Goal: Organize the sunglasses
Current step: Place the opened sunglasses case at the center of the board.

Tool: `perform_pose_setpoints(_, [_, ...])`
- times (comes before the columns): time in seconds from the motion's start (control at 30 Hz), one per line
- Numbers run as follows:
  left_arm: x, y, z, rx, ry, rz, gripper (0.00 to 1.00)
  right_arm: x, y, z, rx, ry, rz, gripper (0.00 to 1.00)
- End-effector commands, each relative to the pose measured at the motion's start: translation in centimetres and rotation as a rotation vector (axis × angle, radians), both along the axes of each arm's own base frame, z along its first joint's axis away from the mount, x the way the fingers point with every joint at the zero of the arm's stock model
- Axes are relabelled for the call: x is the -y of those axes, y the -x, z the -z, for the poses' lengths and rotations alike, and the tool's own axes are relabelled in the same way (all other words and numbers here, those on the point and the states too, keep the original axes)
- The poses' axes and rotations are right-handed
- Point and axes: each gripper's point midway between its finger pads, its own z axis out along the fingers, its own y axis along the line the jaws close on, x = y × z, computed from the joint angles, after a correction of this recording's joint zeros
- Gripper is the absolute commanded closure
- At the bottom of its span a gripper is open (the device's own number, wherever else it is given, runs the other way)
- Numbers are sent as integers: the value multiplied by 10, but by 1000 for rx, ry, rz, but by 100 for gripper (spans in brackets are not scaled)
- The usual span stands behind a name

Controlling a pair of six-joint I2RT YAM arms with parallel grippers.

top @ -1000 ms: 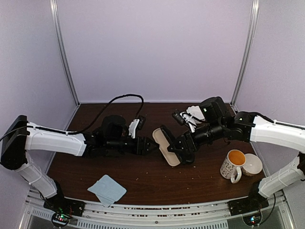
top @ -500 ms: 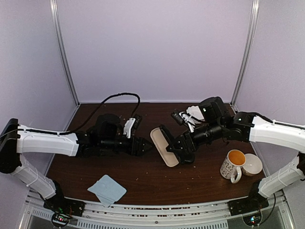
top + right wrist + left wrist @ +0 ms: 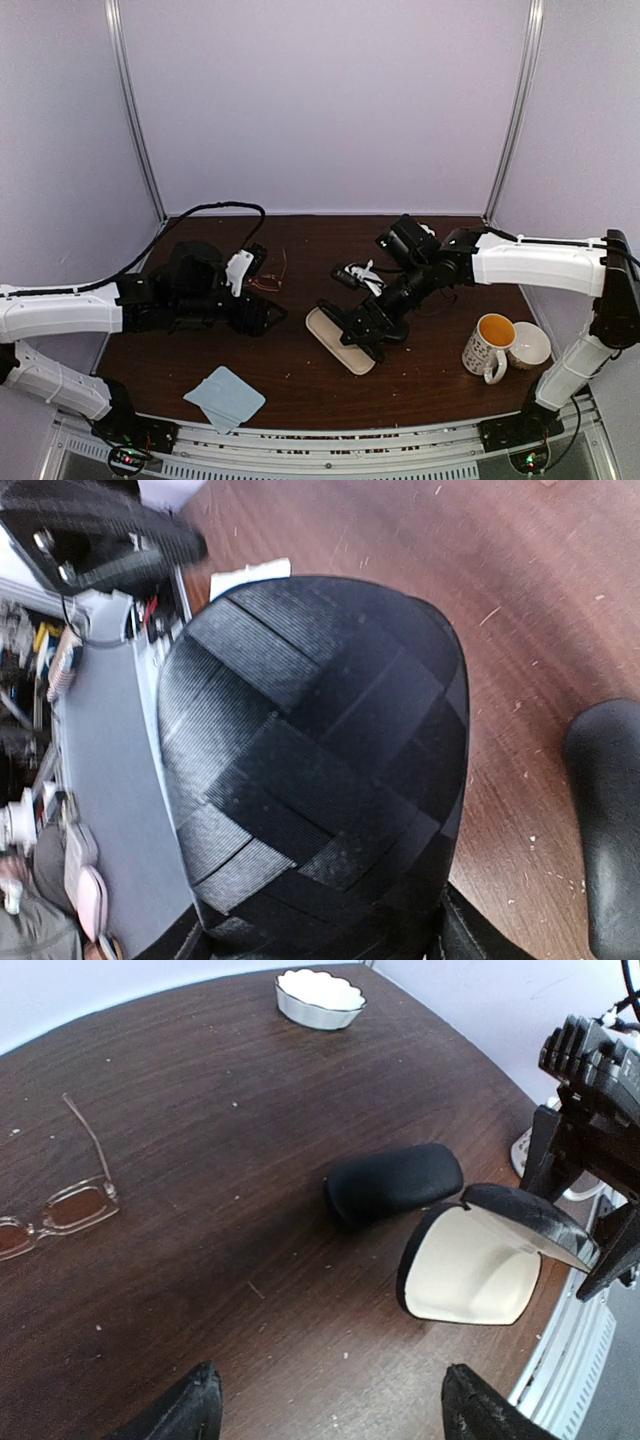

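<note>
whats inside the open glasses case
Only the cream lining of the glasses case shows; no glasses in that part. The raised lid hides the rest of its interior. The copper-framed sunglasses lie outside on the table.

Robot lab booth, plain lilac walls (image 3: pixel 320 100), aluminium posts (image 3: pixel 135 110), brown table (image 3: pixel 300 375)

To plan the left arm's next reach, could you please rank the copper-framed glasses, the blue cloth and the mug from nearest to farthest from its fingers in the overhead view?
1. Copper-framed glasses: just beyond the left fingers, toward the back wall.
2. Blue cloth: near the front edge, on the left side.
3. Mug: far over on the right side.
</note>
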Motion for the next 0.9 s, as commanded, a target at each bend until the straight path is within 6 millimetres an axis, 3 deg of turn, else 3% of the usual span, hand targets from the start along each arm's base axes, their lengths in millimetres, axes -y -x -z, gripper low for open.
perform_pose_setpoints(0.0, [-29, -4, 19, 55, -140, -48, 21, 2, 8, 13, -33, 57, -115, 98])
perform_pose_setpoints(0.17, [-36, -9, 40, 57, -171, -94, 22, -1, 5, 40, -103, 117, -130, 96])
perform_pose_setpoints(0.43, [-28, -13, 55, 26, -221, -76, 25, 2, -7, 75, -149, 214, -100, 88])
perform_pose_setpoints(0.6, [-28, -14, 56, 24, -219, -78, 25, 6, -12, 82, -146, 236, -90, 61])
perform_pose_setpoints(0.87, [-27, -16, 61, 11, -234, -77, 26, 12, -20, 89, -133, 266, -65, 42])
